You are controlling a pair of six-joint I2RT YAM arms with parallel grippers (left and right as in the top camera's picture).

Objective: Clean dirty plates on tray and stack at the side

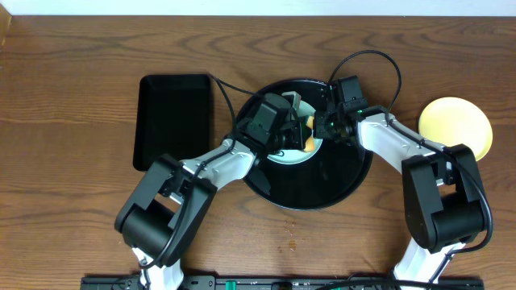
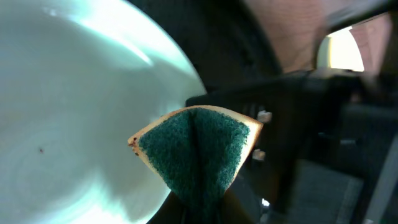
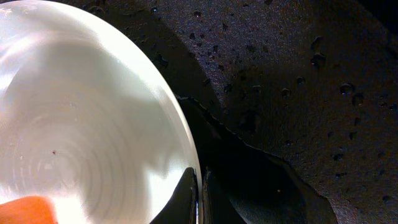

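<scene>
A pale mint-blue plate [image 1: 292,155] lies in the round black tray [image 1: 330,187]. My left gripper [image 1: 300,133] is shut on a folded sponge with a green scouring face [image 2: 196,149], held over the plate [image 2: 68,106]. My right gripper [image 1: 329,127] is shut on the plate's rim [image 3: 194,163]; one finger lies on the plate [image 3: 81,118], the other under it. An orange edge of the sponge [image 3: 25,210] shows at the lower left of the right wrist view. A pale yellow plate [image 1: 456,126] lies on the wood table at the right. A third plate is not visible.
A rectangular black tray [image 1: 173,121] lies left of the round tray. The round tray's floor [image 3: 298,74] is wet with droplets. Cables run behind both arms.
</scene>
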